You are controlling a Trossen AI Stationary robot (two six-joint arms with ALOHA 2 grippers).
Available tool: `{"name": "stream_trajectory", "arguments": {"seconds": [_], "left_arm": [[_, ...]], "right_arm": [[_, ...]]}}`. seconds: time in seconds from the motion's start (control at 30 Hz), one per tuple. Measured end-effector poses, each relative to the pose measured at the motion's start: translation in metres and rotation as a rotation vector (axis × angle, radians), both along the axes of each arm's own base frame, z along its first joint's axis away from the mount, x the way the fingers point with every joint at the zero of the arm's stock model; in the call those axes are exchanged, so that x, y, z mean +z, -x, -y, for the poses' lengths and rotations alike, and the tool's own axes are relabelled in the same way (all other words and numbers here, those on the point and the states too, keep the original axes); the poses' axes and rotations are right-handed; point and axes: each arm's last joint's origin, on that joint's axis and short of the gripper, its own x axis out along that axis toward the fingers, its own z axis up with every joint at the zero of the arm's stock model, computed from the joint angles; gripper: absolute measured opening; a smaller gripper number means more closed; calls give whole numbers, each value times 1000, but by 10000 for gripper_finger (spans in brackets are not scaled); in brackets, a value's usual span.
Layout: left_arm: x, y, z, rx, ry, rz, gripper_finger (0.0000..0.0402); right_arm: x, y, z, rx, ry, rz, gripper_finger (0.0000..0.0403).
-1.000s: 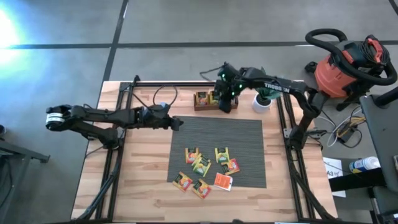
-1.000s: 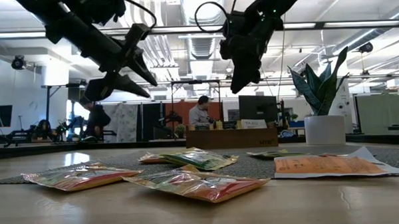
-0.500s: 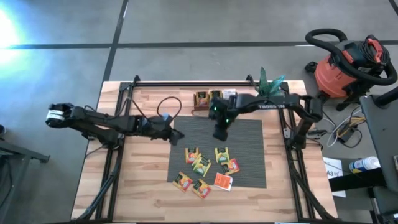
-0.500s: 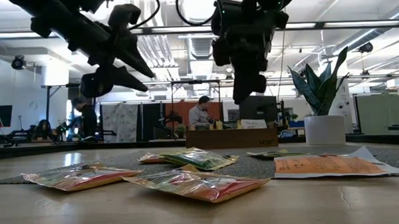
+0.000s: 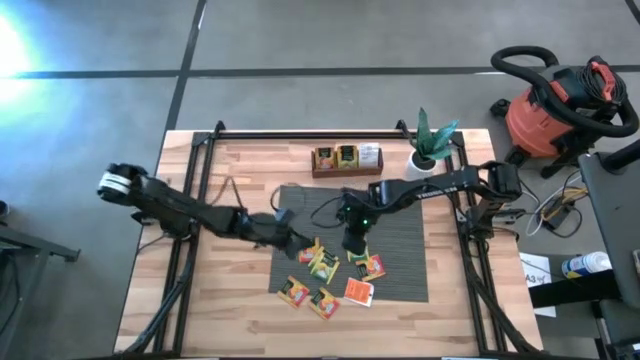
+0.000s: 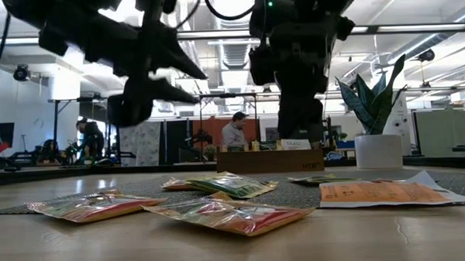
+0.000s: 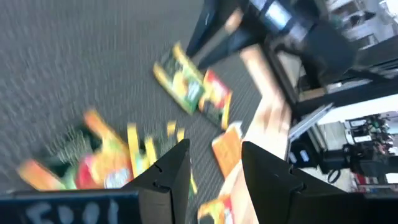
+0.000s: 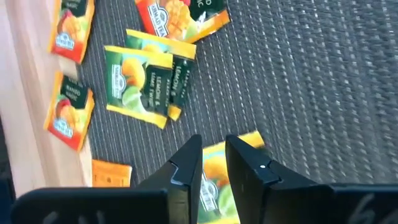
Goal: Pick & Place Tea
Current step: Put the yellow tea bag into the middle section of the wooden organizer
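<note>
Two claws over sachets: we see left gripper (image 7: pixel 211 168) wide, right gripper (image 8: pixel 212 163) narrow, empty, sachet (image 8: pixel 217 177) directly beneath. Risk, we judge: overlapping neighbours dragged along.

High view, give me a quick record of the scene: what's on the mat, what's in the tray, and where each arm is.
mat: grey ribbed mat on the wooden table
loose tea: tea sachets, orange, yellow and green, clustered on the mat's near part, some overlapping, a few at its edge
tray: brown tray beyond the mat, sachets standing in it
left end effector: open, at the cluster's left edge
right end effector: fingers slightly apart, above a sachet, nothing held
plant: potted plant right of the tray
</note>
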Motion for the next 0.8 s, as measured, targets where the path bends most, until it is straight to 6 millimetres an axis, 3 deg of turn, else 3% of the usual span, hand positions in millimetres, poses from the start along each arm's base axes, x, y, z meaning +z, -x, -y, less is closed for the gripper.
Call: {"name": "stream_trajectory", "arguments": {"seconds": [0.17, 0.37, 0.53, 0.8], "left_arm": [[-25, -16, 30, -18, 106, -107, 138], [-29, -33, 58, -56, 166, -126, 138], [-39, -41, 63, -47, 171, -166, 138], [-58, -42, 61, -1, 184, -241, 138]], "right_arm": [[-10, -1, -10, 3, -69, 71, 68], [-16, -1, -29, 46, -78, 123, 68], [-23, 1, -40, 66, -87, 160, 68], [-26, 2, -39, 19, -82, 158, 68]]}}
